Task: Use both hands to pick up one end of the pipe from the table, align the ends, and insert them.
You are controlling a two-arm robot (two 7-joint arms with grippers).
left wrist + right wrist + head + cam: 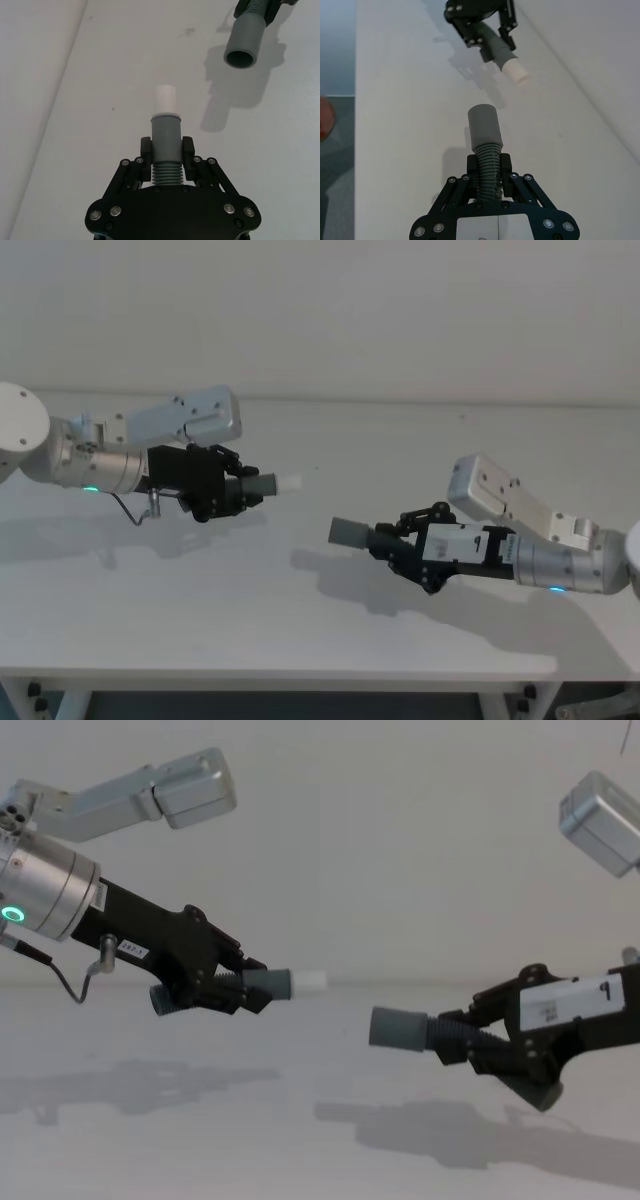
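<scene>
Surface: white and matte (300, 640), seen against a plain pale wall; both pipe pieces are held lifted above it, shadows being cast beneath them.
Left gripper: (167, 150) is clamped on the smooth grey collar of the left pipe piece (262, 484), towards the left edge of the surface, so that the front of the collar and the white tip (165, 99) are left projecting free of the fingers.
Right gripper: (490, 167) is closed on the corrugated part of the right pipe piece (352, 532), nearer the right edge and the front edge, so that the smooth grey socket (483, 126) is left exposed ahead of the fingers.
Ends: the white tip is pointed towards the right and the socket's open mouth (240, 58) towards the left; the two are turned roughly towards each other, which suits insertion.
Gap: the ends are well apart, and in the chest view the socket (397, 1027) is held lower than the white tip (308, 981).
Stage: judged to be alignment, with insertion not yet begun.
Next move: the two axes would probably need to be brought into one line before the gap is closed.
Risk: an off-axis approach could jam the tip on the socket rim.
</scene>
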